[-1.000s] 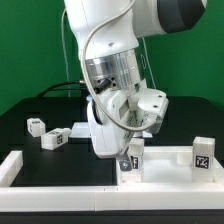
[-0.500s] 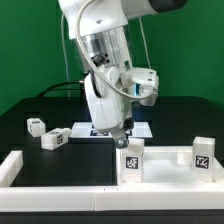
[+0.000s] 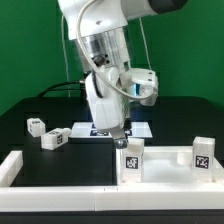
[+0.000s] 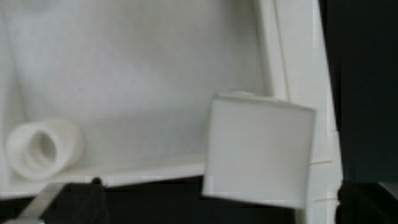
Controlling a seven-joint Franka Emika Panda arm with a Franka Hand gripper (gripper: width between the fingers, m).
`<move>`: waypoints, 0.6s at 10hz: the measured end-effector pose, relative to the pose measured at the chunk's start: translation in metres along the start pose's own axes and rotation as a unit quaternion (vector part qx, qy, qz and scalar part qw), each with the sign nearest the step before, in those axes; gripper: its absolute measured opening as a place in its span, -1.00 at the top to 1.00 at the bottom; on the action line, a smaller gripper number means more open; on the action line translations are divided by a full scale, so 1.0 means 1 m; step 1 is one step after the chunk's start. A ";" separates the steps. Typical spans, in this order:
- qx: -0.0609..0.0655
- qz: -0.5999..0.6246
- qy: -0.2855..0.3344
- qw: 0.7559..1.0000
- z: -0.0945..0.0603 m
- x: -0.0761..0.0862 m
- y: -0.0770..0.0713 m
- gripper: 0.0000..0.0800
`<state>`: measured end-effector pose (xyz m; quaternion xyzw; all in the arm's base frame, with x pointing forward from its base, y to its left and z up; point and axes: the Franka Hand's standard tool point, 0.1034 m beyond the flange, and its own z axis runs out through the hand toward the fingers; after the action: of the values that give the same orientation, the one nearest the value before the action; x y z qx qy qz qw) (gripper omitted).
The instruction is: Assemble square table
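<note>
Claw (image 3: 122,139) fingertips (image 4: 43,203) blurred, partly cropped

- Table (image 3: 85,150): matt black.
- Backdrop (image 3: 25,60): plain green.
- Arm (image 3: 100,25): white shells with a silver-grey wrist section.
- Tabletop (image 3: 165,162): plain white, and the wrist view shows its underside equally white and unpatterned.
- Leg under the arm (image 3: 131,158) and leg at the exterior view's right (image 3: 203,153): white, each with a black-and-white tag.
- Two lying legs (image 3: 37,126) (image 3: 55,138): the same colours.
- Rail (image 3: 60,185): white.
- Marker board (image 3: 100,131): white with black printed tags.
</note>
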<state>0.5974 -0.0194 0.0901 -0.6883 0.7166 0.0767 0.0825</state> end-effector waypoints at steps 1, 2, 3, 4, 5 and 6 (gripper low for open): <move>-0.006 -0.017 0.001 1.000 -0.001 0.012 0.015 -0.62; -0.010 -0.078 0.003 0.997 -0.005 0.029 0.030 -0.62; -0.012 -0.125 0.004 0.992 -0.009 0.043 0.039 -0.62; -0.012 -0.127 0.004 0.992 -0.010 0.047 0.042 -0.62; -0.013 -0.130 0.004 0.991 -0.009 0.046 0.041 -0.62; -0.014 -0.130 0.004 0.991 -0.008 0.046 0.042 -0.62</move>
<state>0.5539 -0.0639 0.0876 -0.7772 0.6200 0.0722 0.0793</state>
